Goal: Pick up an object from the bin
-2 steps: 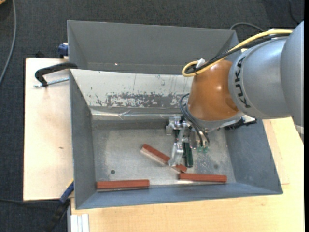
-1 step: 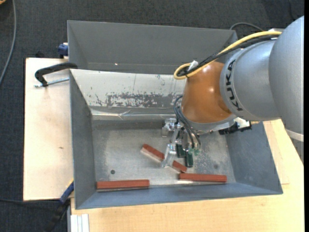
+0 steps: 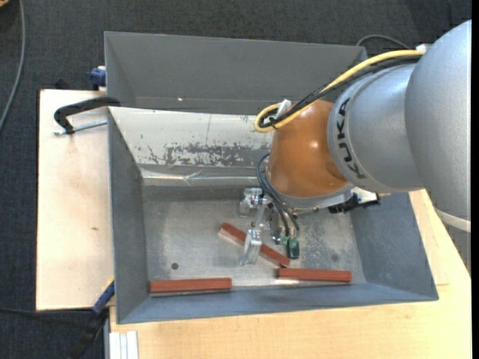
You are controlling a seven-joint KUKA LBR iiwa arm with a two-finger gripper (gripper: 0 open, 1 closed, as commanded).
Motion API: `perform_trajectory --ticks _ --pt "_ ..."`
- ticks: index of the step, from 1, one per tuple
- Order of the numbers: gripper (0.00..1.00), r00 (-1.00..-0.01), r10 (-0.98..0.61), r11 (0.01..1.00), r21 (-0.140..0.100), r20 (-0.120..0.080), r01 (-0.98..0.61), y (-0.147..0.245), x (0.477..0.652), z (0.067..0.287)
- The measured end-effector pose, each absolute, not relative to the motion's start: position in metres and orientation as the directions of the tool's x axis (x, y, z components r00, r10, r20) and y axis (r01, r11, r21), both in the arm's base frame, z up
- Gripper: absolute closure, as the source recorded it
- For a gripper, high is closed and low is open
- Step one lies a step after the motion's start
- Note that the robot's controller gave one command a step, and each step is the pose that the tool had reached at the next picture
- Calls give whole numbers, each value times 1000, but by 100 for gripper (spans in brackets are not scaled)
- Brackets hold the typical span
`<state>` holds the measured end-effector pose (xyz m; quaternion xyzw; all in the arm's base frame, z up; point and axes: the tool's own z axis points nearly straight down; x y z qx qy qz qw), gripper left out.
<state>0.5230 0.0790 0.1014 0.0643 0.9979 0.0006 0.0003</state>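
Observation:
My gripper [image 3: 268, 247] is low over the middle of the bin floor, and it is open. One silvery finger [image 3: 251, 247] stands to the left and a darker one with a green tip [image 3: 290, 247] to the right. A short red-brown flat stick [image 3: 233, 234] lies slanted on the floor and passes between the two fingers. Its right end [image 3: 278, 258] comes out just in front of the green-tipped finger. The fingers hide the stick's middle.
Two more red-brown sticks lie along the front wall, one at the front left [image 3: 191, 285] and one at the front right [image 3: 314, 275]. The arm with its orange cover hangs over the bin's right half.

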Motion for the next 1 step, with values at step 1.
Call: perform_trajectory --ticks 1 --pt "0 -992 125 992 0 2 125 78 530 69"
